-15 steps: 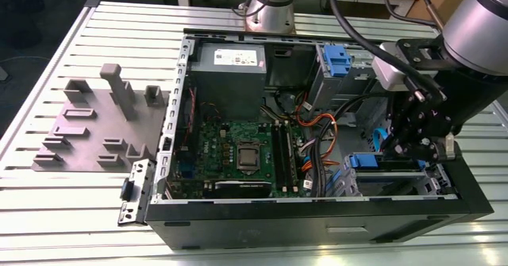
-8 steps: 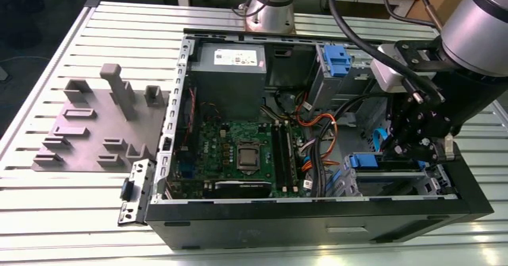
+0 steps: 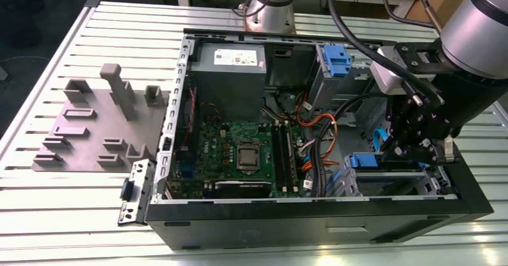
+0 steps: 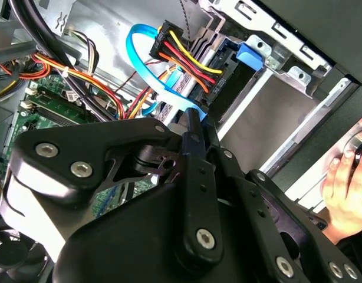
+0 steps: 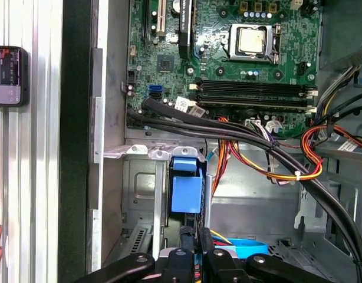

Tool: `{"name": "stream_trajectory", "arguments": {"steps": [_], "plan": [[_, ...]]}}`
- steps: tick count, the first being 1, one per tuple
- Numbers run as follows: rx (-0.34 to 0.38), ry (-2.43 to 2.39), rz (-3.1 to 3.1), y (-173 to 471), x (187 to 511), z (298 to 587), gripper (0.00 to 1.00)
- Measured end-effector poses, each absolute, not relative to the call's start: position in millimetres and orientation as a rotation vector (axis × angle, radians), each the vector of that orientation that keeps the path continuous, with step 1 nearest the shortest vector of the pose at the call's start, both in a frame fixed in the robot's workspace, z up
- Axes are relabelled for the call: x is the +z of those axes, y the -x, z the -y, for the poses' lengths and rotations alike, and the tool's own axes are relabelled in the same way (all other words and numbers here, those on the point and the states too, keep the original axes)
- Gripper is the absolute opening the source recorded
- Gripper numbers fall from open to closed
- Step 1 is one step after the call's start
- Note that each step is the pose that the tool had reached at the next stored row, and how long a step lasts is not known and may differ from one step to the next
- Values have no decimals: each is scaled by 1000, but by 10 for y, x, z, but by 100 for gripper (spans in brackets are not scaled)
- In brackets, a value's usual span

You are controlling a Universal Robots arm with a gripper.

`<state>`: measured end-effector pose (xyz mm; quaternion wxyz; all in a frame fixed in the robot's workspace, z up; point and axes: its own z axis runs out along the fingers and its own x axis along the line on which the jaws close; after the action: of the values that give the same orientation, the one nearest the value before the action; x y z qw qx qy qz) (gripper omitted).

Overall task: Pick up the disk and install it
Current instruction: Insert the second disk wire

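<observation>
The disk (image 5: 186,191) stands on edge in the drive cage (image 5: 140,194), at the near corner of the computer case (image 3: 317,218) on the exterior view's right. The gripper (image 5: 193,239) hangs just over its blue rail end, fingers pressed together (contact unclear). A black cable bundle (image 5: 240,138), power wires (image 5: 287,171) and a blue SATA cable (image 4: 140,53) crowd close beside it.

arm (image 3: 484,34): we reach in from the exterior view's right | wrist (image 3: 420,120): we point steeply downward | gripper (image 4: 194,121): we hold our fingers (image 5: 187,239) pressed together, tips lowest
</observation>
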<state>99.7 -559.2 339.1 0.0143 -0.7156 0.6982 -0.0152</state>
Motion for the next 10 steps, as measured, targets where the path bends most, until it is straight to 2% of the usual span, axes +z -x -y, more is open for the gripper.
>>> {"name": "stream_trajectory", "arguments": {"steps": [10], "plan": [[-50,2225,-2171,-997,3375,5598,16]]}}
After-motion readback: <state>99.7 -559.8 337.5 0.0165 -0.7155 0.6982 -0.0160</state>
